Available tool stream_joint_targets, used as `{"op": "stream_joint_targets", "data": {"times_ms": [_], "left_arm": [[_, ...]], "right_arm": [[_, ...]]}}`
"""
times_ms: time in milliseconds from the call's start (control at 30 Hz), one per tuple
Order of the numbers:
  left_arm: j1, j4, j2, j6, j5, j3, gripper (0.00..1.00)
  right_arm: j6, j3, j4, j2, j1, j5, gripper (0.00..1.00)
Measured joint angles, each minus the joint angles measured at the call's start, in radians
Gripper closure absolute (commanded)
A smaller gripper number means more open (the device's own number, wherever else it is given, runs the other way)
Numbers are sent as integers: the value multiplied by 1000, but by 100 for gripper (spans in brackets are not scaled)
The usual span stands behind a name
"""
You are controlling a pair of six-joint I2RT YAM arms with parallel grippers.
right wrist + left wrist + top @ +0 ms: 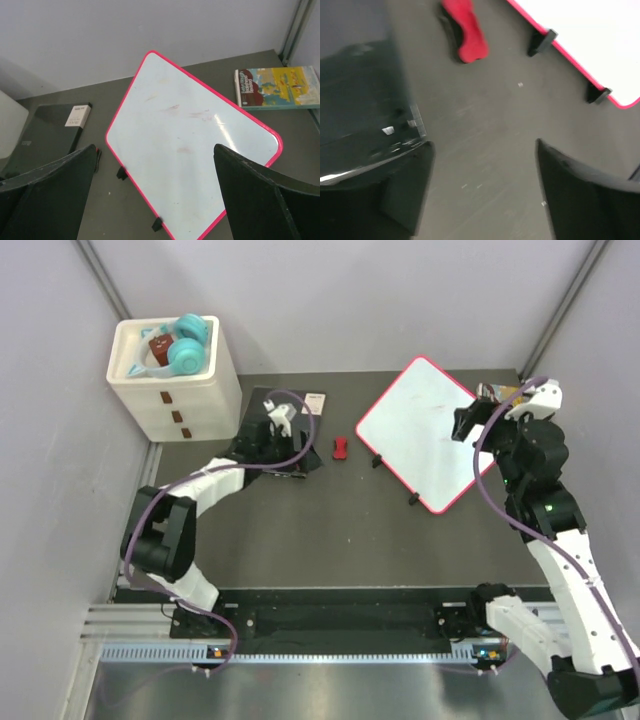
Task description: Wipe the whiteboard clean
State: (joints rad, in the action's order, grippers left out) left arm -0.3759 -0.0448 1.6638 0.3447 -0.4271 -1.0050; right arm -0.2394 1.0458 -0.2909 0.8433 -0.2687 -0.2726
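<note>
Tabletop: whiteboard sat right-rear, w/ only faint smudges; wiping looked near done. Right hand hovered above it, spread apart, empty. Left hand likewise apart, empty, near red eraser. Next: prob. draw left hand back, leaving eraser on table.

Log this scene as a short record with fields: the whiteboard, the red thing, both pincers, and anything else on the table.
whiteboard: resting on its black feet, pink-red frame, only faint smudges
red eraser: on the table between black notebook and whiteboard, touching neither
left pincer: open, empty, at the notebook's edge
right pincer: open, empty, above the whiteboard
illustrated book: far right corner
white drawer box: far left, teal headphones on top
</note>
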Motion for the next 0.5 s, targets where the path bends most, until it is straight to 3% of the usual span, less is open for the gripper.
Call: {"op": "stream_joint_targets", "data": {"times_ms": [200, 500], "left_arm": [[85, 106, -121, -45, 2, 3, 1], [87, 136, -157, -55, 2, 3, 1]], "right_arm": [[-70, -11, 27, 28, 183, 245, 1], [-151, -119, 67, 82, 308, 448, 1]]}}
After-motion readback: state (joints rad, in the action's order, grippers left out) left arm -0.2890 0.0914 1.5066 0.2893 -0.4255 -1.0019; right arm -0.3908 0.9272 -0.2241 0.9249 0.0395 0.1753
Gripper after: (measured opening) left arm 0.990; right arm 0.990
